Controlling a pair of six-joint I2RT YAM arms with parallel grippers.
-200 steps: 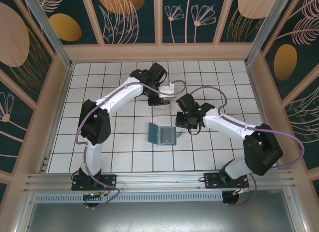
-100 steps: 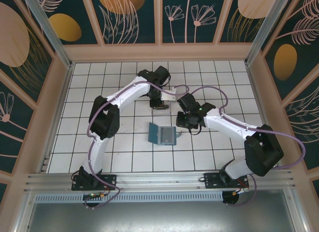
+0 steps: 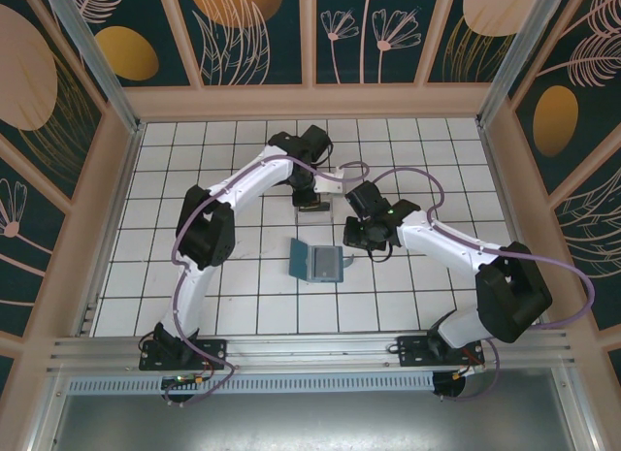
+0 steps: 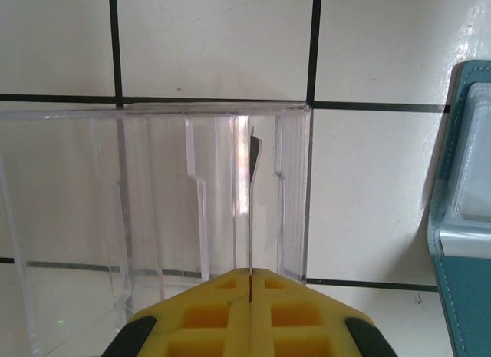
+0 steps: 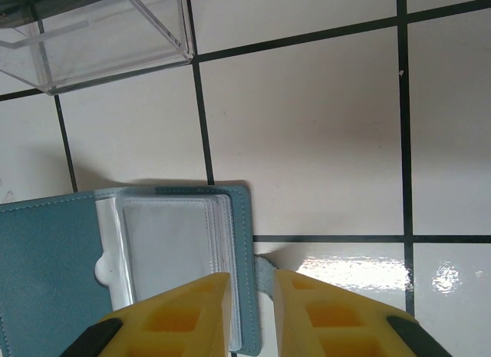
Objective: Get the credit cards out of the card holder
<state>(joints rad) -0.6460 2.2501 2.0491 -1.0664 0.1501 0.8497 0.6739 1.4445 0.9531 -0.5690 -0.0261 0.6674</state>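
Observation:
The teal card holder (image 3: pixel 315 263) lies open on the tiles, its clear sleeves (image 5: pixel 169 242) facing up. My right gripper (image 5: pixel 252 276) stands at its right edge, and the teal edge and a small tab sit between the yellow fingers (image 5: pixel 184 311); in the top view it (image 3: pixel 351 245) is just right of the holder. My left gripper (image 4: pixel 251 274) is shut on a thin credit card (image 4: pixel 251 211) seen edge-on. That card stands inside the clear plastic box (image 4: pixel 153 196). From above, the left gripper (image 3: pixel 311 201) hangs over that box, behind the holder. The holder's edge (image 4: pixel 460 219) shows at the right of the left wrist view.
The clear box (image 5: pixel 100 34) sits one tile behind the holder and has several upright dividers. Both arms meet over the middle of the white tiled floor (image 3: pixel 194 276). Wooden walls (image 3: pixel 97 228) enclose the workspace on three sides.
The left arm has swung its elbow inward and brought its gripper and the card down over the clear box. The right arm and the holder have not moved.

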